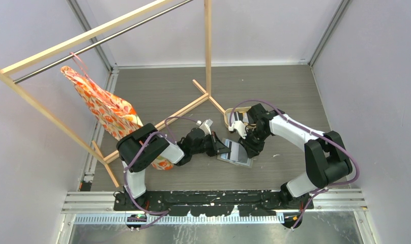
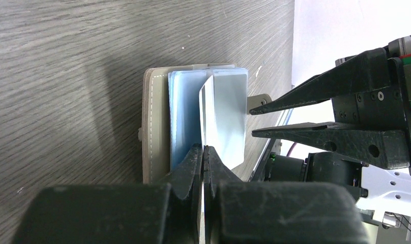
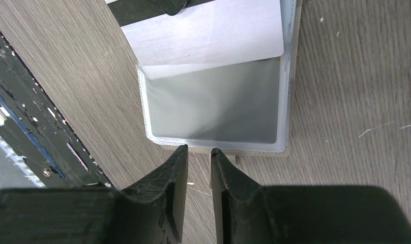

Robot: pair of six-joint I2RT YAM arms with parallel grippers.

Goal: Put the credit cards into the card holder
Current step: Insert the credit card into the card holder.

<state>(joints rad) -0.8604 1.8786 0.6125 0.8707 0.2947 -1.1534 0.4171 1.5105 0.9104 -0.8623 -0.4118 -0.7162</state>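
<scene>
The card holder (image 1: 238, 154) lies open on the table between my two grippers, its clear sleeves (image 3: 213, 107) facing up and its taupe cover (image 2: 153, 127) underneath. My left gripper (image 2: 203, 148) is shut on the edge of a whitish credit card (image 2: 228, 114). The card's far end (image 3: 208, 35) lies tilted over the holder's sleeves; whether it is inside a pocket I cannot tell. My right gripper (image 3: 199, 150) is open by a narrow gap with nothing between its fingers. Its tips are at the holder's opposite edge, beside the small snap tab (image 3: 235, 159).
An oval light-wood tray (image 1: 228, 116) sits just behind the right gripper. A wooden clothes rack (image 1: 207, 51) stands at the back left with an orange patterned garment (image 1: 104, 109) hanging on it. The metal base rail (image 1: 213, 201) runs along the near table edge.
</scene>
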